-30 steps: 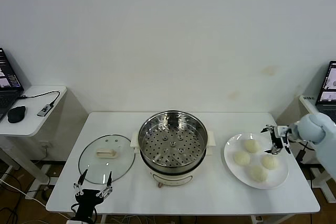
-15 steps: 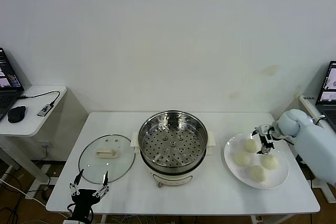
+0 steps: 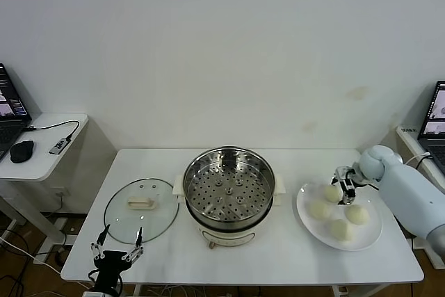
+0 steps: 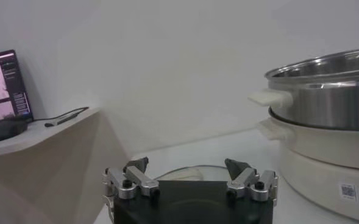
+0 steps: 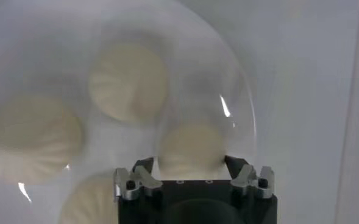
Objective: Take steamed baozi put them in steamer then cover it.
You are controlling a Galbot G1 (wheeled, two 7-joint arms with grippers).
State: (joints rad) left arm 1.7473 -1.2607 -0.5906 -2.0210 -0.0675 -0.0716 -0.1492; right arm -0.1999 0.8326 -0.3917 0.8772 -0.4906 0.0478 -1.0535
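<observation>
The right gripper (image 3: 343, 189) is down over the white plate (image 3: 372, 236), its jaws set either side of the bun nearest the wall (image 3: 332, 193). From the wrist camera that bun (image 5: 191, 149) sits right between the fingertips, which look to be touching its sides, though I cannot tell whether they are pinching it yet or only closing in. This looks like the first pick of the task: nothing is in the steamer (image 3: 229, 184) so far. The next move calls for a soft but firm hold, then a straight lift clear of the plate and a carry across to the steel basket.

Just beyond the gripper, the other three steamed baozi (image 3: 339, 229) lie close together on the same plate. The steamer stands well off towards the robot's left, open and empty. Farther that way, the cover (image 3: 141, 209) lies flat on the table. The left gripper (image 3: 117, 250) waits near the table's front edge by the cover, fingers spread, holding nothing.
</observation>
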